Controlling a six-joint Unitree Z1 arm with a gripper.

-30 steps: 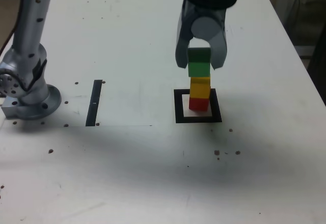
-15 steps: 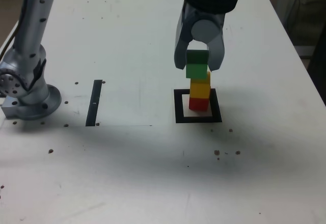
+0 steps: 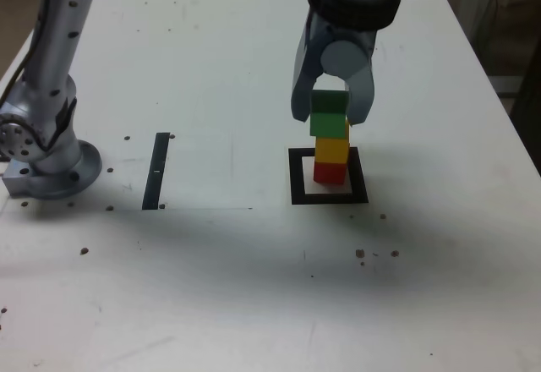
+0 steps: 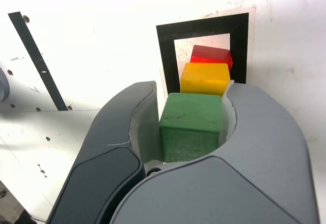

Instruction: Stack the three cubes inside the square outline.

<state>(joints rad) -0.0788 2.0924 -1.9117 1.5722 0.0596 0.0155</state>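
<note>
Three cubes stacked in the square outline, right of centre in my exterior view.
I see the red cube (image 3: 330, 172) lowest inside the black-bordered square outline (image 3: 297, 177), yellow cube (image 3: 331, 149) on it, green cube (image 3: 329, 116) uppermost, upright.

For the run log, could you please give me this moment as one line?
gripper: shut on green cube | green cube: just above yellow cube | yellow cube: on red cube | red cube: inside square outline
</note>
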